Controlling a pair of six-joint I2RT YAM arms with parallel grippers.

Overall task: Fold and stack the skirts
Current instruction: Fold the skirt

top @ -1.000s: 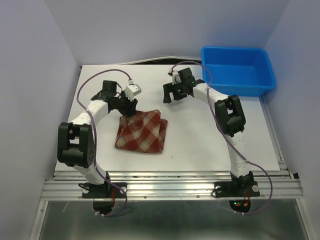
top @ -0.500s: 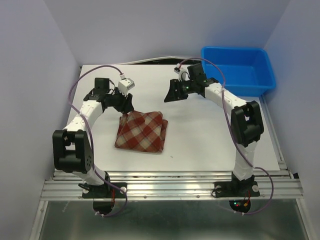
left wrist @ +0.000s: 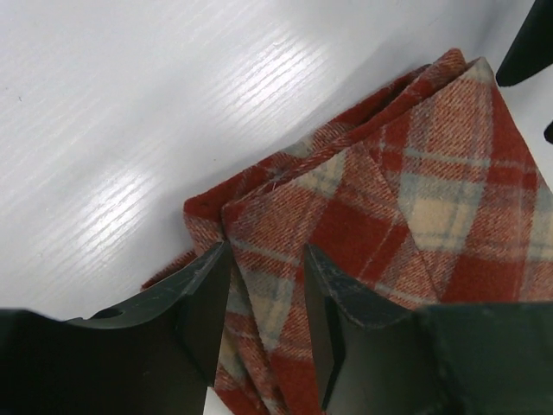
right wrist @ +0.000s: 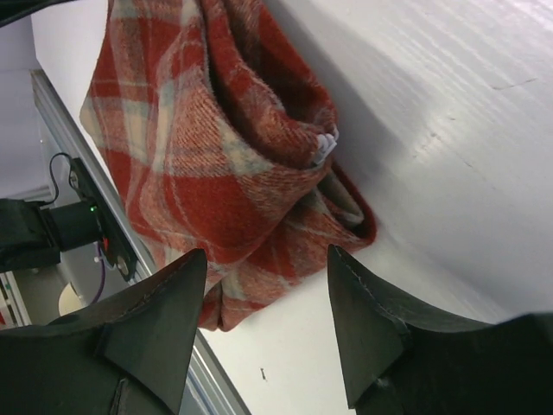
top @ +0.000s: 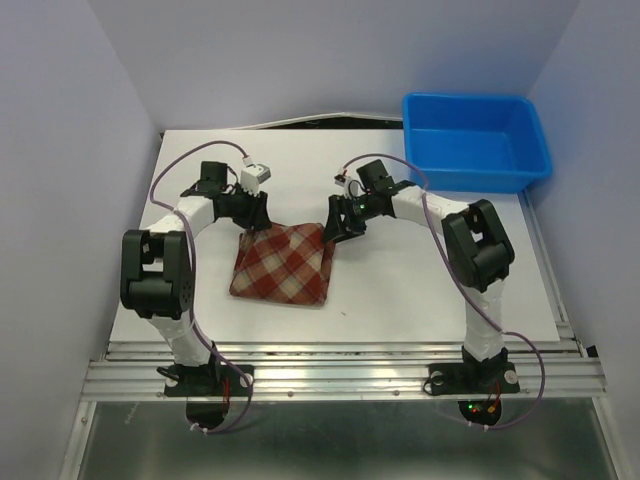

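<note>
One folded skirt (top: 283,262), red and cream plaid, lies on the white table left of centre. My left gripper (top: 252,218) sits at its far left corner. In the left wrist view that gripper (left wrist: 263,294) is partly open, closing on a thick fold of the skirt (left wrist: 415,199), with cloth filling the gap between both fingers. My right gripper (top: 338,222) hovers at the skirt's far right corner. Its jaws (right wrist: 268,285) stand open in the right wrist view, with the bunched edge of the skirt (right wrist: 199,173) just beyond the fingertips and bare table between them.
A blue plastic bin (top: 480,175) stands at the far right corner of the table (top: 420,280). Purple cables loop over both arms. The table's metal front rail (top: 340,375) runs along the near edge.
My right arm has swung left from near the bin down to the skirt's far right corner, and its jaws have narrowed. The left gripper has stayed at the far left corner.
</note>
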